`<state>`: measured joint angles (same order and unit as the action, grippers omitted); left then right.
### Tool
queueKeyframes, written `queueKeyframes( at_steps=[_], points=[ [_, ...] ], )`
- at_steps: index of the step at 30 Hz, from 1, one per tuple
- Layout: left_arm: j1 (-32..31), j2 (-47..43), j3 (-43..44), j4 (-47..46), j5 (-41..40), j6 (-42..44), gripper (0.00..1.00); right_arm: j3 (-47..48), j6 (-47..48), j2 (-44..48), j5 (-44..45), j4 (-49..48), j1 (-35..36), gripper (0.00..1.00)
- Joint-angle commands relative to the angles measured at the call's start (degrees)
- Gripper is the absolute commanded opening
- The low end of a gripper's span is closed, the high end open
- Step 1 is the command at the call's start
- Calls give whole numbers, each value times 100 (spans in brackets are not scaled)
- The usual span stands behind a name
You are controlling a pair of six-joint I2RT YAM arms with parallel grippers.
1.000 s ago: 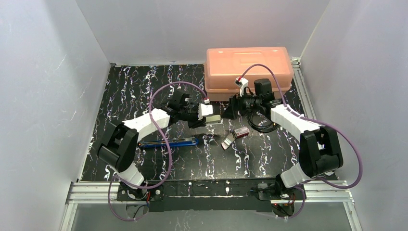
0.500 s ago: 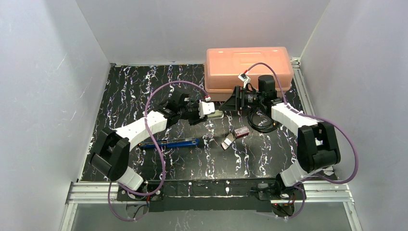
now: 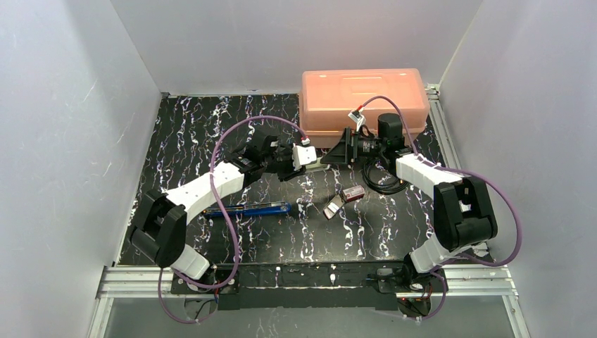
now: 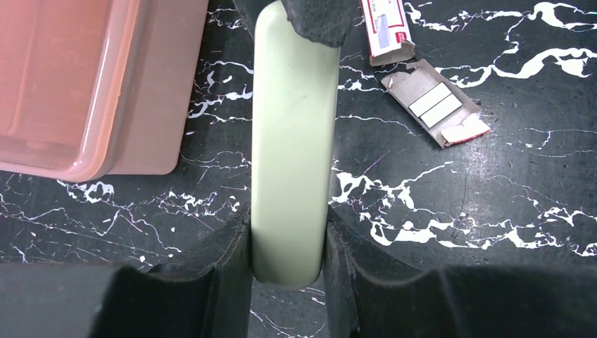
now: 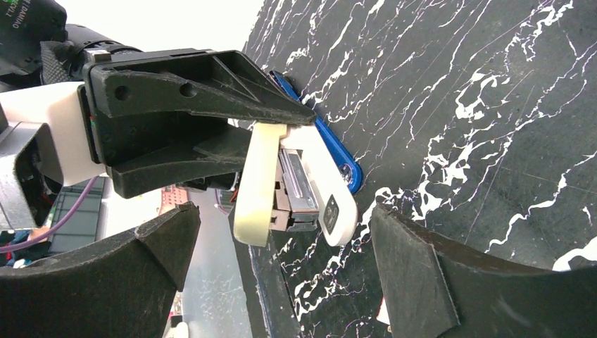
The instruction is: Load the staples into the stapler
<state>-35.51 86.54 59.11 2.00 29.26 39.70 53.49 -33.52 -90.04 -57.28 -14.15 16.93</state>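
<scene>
My left gripper (image 4: 288, 239) is shut on a pale green stapler (image 4: 288, 141) and holds it above the table. In the top view the stapler (image 3: 315, 161) hangs between the left gripper (image 3: 303, 159) and the right gripper (image 3: 332, 156). My right gripper (image 5: 281, 211) is open, with its fingers apart on either side of the stapler's free end (image 5: 296, 186), not touching it. The staples (image 4: 436, 102) are two silvery-white strips in a pale tray on the table, next to the red box (image 4: 386, 28). Tray (image 3: 333, 207) and red box (image 3: 352, 193) lie right of centre.
A translucent orange plastic case (image 3: 364, 102) stands at the back right, close behind both grippers; it also shows in the left wrist view (image 4: 63, 84). A coiled black cable (image 3: 384, 182) lies under the right arm. A blue pen-like tool (image 3: 246, 209) lies left of centre.
The left gripper has carried the stapler up and toward the back right. The right gripper has turned and moved left, so its open fingers now face the stapler's end.
</scene>
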Motion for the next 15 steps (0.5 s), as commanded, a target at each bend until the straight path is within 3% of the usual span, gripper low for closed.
queueKeyframes(
  at_steps=[1,15],
  points=[
    [-35,-361,213,-50,87,-108,0,-105,-110,-70,-202,-407,-18,97],
    [-255,-153,228,-461,-176,219,0,-542,-1095,-155,-404,-1768,16,83]
  ],
)
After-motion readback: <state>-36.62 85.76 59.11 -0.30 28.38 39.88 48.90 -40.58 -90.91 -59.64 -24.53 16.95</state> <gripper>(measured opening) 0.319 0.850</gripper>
